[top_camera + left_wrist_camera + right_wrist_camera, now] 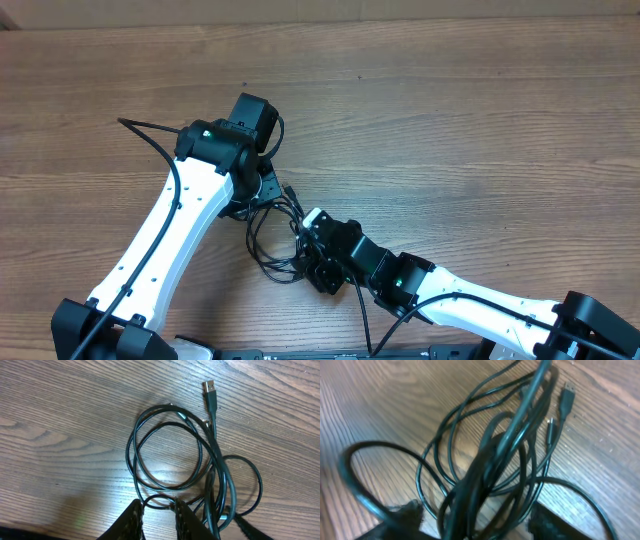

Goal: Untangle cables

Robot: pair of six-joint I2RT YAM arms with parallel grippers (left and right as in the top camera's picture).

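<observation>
The cables point(268, 238) are thin black cords lying in a tangled bundle on the wooden table point(480, 120) between my two arms. In the left wrist view they form overlapping rings point(134, 450), with a metal USB plug point(209, 386) pointing away. My left gripper point(159, 506) is high over the bundle's near edge. Its fingers point(134, 521) stand narrowly apart, and a small cable loop point(160, 496) lies below their tips. My right gripper point(480, 527) straddles the blurred, bunched cables point(492, 460), which lie in the gap between its wide-apart jaws.
The thick black cable of the left arm point(150, 132) runs out to the left over the table. Both arms meet near the table's front middle, with the left gripper point(266, 188) and the right gripper point(308, 245) close together. Bare wood lies all around.
</observation>
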